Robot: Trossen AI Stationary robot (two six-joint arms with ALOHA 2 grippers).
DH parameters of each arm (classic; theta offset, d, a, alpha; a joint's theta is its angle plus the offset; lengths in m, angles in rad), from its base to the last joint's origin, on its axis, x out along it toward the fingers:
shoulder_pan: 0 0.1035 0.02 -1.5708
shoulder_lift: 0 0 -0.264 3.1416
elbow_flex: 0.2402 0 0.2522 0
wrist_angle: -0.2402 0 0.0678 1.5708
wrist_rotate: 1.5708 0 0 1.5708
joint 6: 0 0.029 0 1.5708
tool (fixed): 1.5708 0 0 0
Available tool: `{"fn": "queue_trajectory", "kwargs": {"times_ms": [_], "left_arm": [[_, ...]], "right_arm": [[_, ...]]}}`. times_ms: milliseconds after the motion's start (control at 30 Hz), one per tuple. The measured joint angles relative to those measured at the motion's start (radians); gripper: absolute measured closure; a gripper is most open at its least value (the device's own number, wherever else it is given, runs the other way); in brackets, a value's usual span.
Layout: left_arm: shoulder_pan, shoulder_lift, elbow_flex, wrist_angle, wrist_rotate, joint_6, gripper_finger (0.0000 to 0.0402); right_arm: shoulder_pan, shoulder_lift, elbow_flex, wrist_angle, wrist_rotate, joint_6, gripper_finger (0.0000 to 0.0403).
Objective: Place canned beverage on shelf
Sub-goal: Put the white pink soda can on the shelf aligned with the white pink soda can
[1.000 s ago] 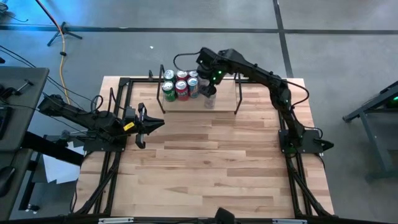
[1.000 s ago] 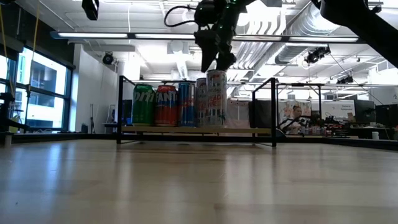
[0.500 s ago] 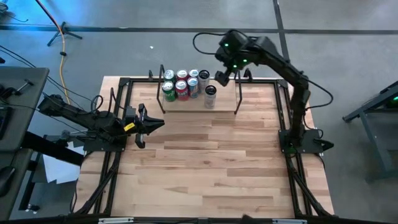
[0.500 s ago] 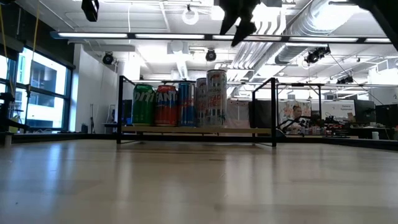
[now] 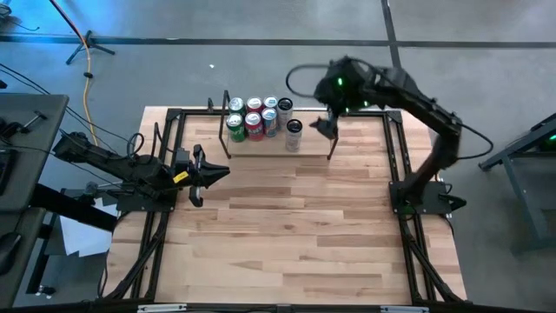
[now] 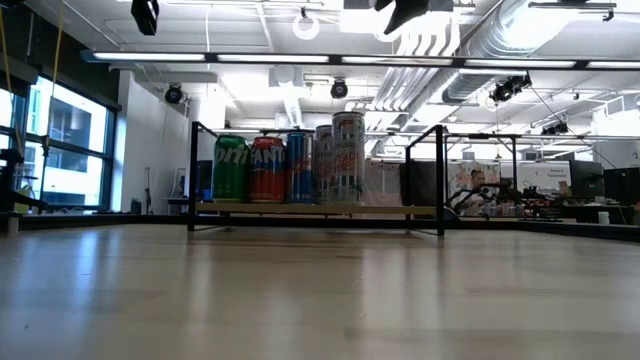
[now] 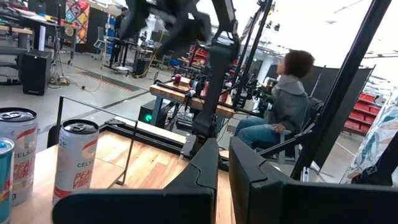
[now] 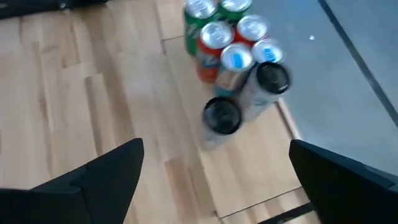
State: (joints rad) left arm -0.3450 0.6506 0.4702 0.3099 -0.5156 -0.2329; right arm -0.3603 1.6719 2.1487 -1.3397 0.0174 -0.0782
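Tall silver can (image 5: pixel 294 135) upright on the shelf (image 5: pixel 311 144), just beside the cluster of seven cans (image 5: pixel 254 117), right gripper (image 5: pixel 323 124) raised above the shelf, jaws wide and empty, left gripper (image 5: pixel 198 175) well apart from the shelf, jaws closed.

8 cans (image 5: pixel 261 121) on shelf (image 6: pixel 380 210)

Counter (image 5: pixel 295 226): pale wood planks, black frame rails along its sides. Shelf (image 6: pixel 380 210): pale wood board, black wire uprights. Cans on it: green cans (image 6: pixel 230 169), red-orange cans (image 6: pixel 267 170), blue cans (image 6: pixel 299 168), two white cans with red lettering, nearer one (image 6: pixel 348 158). Both arms black; yellow tag on left arm (image 5: pixel 179 176). Floor grey.
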Motion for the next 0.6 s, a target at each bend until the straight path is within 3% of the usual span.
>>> {"fn": "queue_trajectory", "kwargs": {"times_ms": [300, 467, 600], "left_arm": [[0.000, 0.000, 0.000, 0.001, -0.003, 0.000, 0.0401], [0.000, 0.000, 0.000, 0.001, -0.004, 0.000, 0.0401], [0.000, 0.000, 0.000, 0.001, -0.009, 0.000, 0.0401]], "right_arm": [[0.062, -0.379, -0.773, 0.530, 0.000, 0.164, 0.0016], [0.081, -0.495, -0.959, 0.677, -0.003, 0.416, 0.0016], [0.097, -0.525, -1.029, 0.716, -0.010, 0.514, 0.0016]]}}
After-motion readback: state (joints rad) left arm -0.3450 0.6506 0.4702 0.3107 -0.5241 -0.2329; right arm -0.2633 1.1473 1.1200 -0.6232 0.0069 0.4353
